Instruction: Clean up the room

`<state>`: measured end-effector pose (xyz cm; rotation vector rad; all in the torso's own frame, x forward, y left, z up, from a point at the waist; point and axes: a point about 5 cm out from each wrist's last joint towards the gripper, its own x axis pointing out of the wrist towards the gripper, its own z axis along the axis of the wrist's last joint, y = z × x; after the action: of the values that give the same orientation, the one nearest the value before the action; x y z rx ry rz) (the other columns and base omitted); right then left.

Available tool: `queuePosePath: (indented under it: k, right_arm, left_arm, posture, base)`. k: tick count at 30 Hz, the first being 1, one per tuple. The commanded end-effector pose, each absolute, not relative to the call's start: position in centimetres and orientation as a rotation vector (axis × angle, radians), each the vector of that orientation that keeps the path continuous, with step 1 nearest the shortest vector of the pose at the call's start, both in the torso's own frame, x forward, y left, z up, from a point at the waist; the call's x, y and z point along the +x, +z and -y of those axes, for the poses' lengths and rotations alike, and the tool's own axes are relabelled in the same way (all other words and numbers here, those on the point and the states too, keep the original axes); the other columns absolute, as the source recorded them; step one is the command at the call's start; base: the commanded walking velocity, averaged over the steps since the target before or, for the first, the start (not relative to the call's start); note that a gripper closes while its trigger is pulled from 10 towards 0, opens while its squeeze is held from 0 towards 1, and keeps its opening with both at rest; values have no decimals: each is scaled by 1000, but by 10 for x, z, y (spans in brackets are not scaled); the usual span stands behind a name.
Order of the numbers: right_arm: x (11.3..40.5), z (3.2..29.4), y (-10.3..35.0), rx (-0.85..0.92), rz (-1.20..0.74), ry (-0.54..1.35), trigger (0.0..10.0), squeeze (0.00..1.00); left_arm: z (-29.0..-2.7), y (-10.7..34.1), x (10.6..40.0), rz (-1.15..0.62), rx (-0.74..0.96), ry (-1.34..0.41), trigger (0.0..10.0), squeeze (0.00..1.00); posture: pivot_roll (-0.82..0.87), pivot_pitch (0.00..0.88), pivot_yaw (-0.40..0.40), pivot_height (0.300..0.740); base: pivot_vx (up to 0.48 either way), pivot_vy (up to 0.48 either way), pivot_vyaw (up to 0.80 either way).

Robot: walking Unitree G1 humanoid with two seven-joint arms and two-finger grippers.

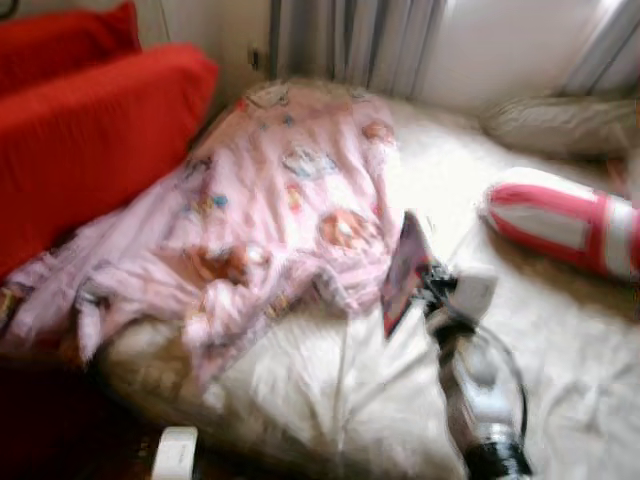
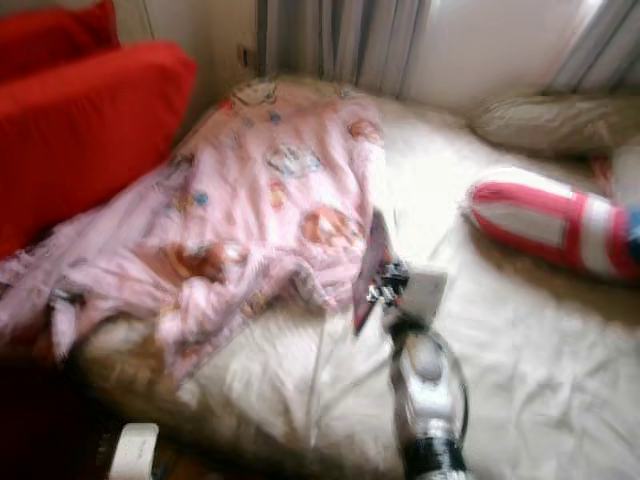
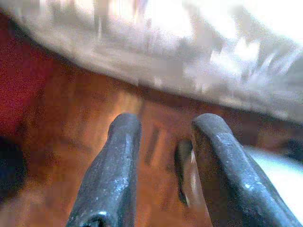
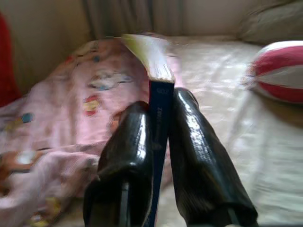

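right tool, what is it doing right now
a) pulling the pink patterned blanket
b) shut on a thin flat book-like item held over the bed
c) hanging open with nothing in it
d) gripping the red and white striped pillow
b: in the right wrist view the right tool has its two black fingers pressed on a thin flat book-like item with a blue spine, above the cream bed sheet.

Blurred bed [image 1: 300,390] under cream sheet, pink patterned blanket [image 1: 270,220] crumpled across its left half. Right gripper [image 1: 415,275] raised over the sheet, pinching a thin flat book [image 1: 403,270] (edge-on, cover unreadable). Red-and-white striped cushion [image 1: 560,222] at right, red sofa [image 1: 90,130] at left.
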<state>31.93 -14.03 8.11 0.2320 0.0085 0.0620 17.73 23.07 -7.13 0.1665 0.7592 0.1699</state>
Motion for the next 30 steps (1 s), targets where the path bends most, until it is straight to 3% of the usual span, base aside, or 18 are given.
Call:
queuePosePath:
  k: [1, 30]
  right_arm:
    - [317, 155, 82, 216, 19, 19, 10000, 0]
    - [317, 152, 78, 209, -2, 22, 10000, 0]
  left_arm:
    - [-217, -77, 172, -782, 151, 137, 10000, 0]
    - [-216, -77, 173, -779, 139, 147, 10000, 0]
  posture:
    - [102, 104, -90, 740]
    - [110, 137, -92, 740]
  base:
    - [0, -322, -594]
    - [0, -321, -20]
